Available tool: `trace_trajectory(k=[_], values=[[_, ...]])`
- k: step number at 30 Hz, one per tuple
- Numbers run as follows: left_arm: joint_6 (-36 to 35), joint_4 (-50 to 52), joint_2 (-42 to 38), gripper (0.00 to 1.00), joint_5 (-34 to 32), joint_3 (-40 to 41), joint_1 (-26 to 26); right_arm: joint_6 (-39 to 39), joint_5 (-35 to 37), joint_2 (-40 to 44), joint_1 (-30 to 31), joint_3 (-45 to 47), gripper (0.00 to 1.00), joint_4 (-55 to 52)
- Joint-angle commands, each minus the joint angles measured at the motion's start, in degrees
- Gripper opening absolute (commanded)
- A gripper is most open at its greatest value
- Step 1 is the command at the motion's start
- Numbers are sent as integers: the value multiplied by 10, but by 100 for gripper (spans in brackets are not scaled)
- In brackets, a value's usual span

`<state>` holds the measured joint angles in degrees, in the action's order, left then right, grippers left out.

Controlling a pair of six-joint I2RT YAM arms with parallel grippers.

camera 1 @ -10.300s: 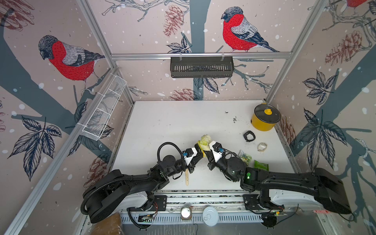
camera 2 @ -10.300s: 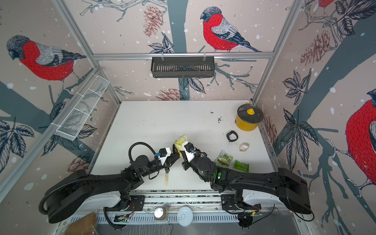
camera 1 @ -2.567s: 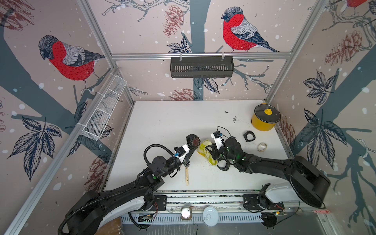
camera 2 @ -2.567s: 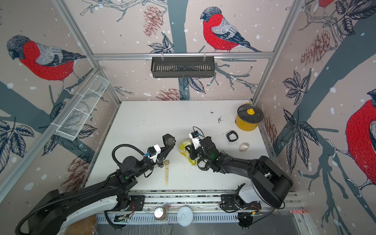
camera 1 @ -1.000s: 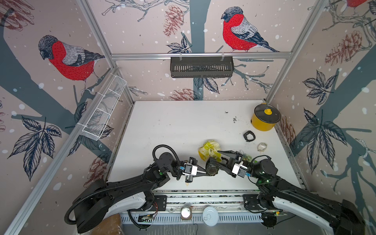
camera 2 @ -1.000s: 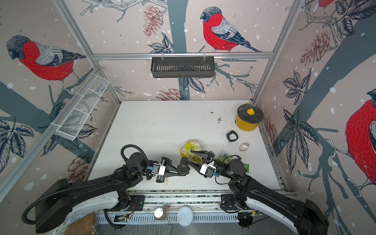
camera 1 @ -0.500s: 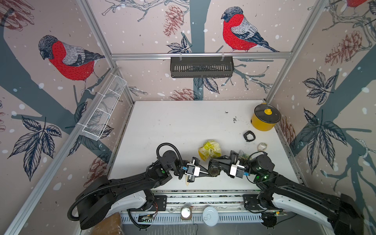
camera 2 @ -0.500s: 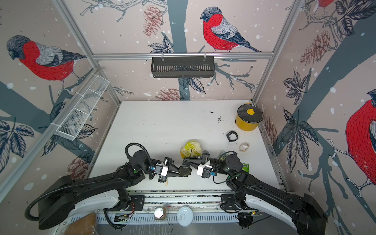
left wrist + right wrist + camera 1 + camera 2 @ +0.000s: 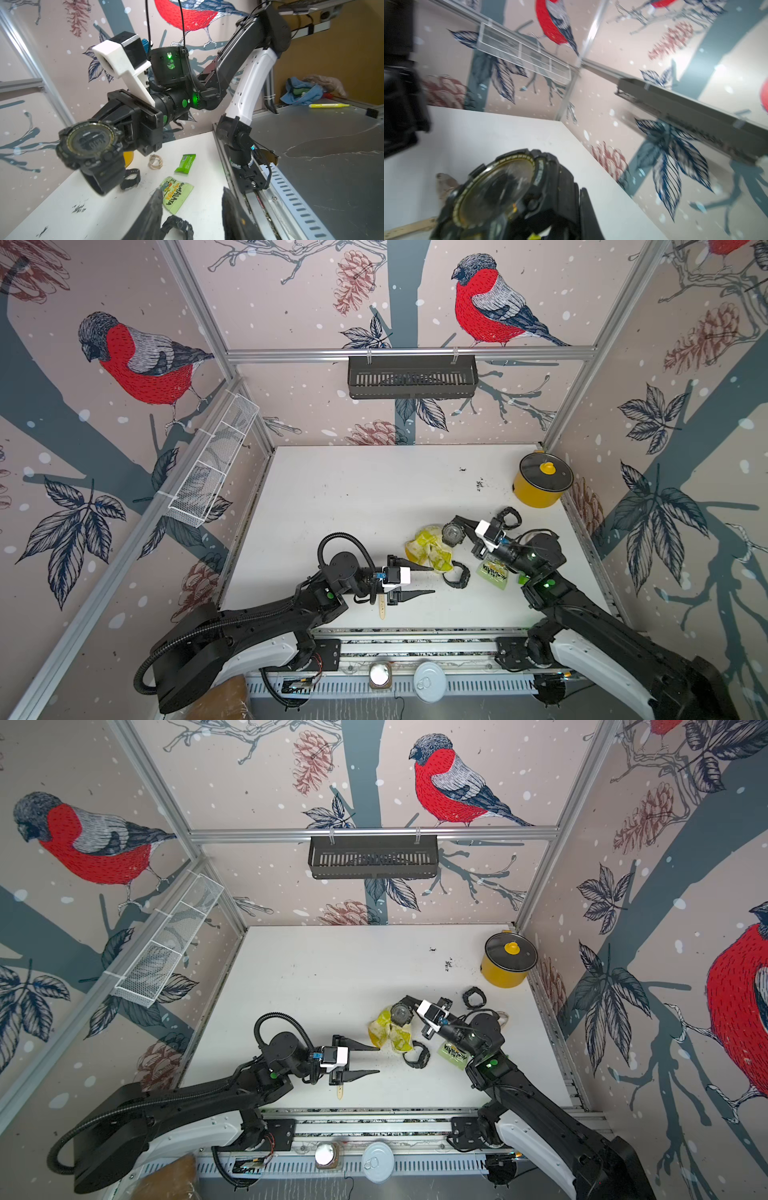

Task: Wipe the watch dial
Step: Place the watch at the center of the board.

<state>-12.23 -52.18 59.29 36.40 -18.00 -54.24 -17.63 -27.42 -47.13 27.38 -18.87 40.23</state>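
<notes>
1. Yellow cloth: it lies crumpled on the white table. I judge that the step in hand is carrying the watch away in the right gripper.
2. Left gripper: the jaws are spread and empty, just beside the cloth. I keep it high and avoid the spare watch nearby.
3. Right gripper: it pinches the watch clear of the table, over the cloth's far edge. I move it away quickly.
4. Watch: chunky black case, lettered bezel, hanging strap.
5. Dial: round, with a yellowish ring, a digital display and dull glass.
</notes>
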Motion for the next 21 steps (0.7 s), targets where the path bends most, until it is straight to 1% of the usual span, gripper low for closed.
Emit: trace_trajectory(k=[1,2,4,6,8,10,12,14,16,19,21], values=[[-6,12,-12,49,-71,9,1,92,78,-23,-67,-16,1,-28],[-7,21,-16,49,-88,11,0,107,97,-38,-97,-28,1,-55],[-6,37,-22,49,-123,15,0,128,130,-83,-138,-61,1,-109],[-4,48,-25,49,-156,20,1,146,175,-142,-160,-103,1,-172],[0,57,-23,49,-191,25,0,166,203,-219,-177,-160,1,-241],[1,73,-16,49,-216,24,0,185,232,-297,-182,-212,1,-296],[4,91,-7,49,-242,20,0,180,247,-358,-182,-260,1,-338],[4,111,2,49,-268,13,0,177,281,-421,-177,-301,1,-365],[-1,120,8,49,-277,12,0,163,308,-469,-176,-330,1,-377],[-5,117,10,50,-276,15,1,144,346,-537,-177,-381,2,-425],[-7,117,10,50,-275,16,1,138,350,-570,-177,-410,2,-465]])
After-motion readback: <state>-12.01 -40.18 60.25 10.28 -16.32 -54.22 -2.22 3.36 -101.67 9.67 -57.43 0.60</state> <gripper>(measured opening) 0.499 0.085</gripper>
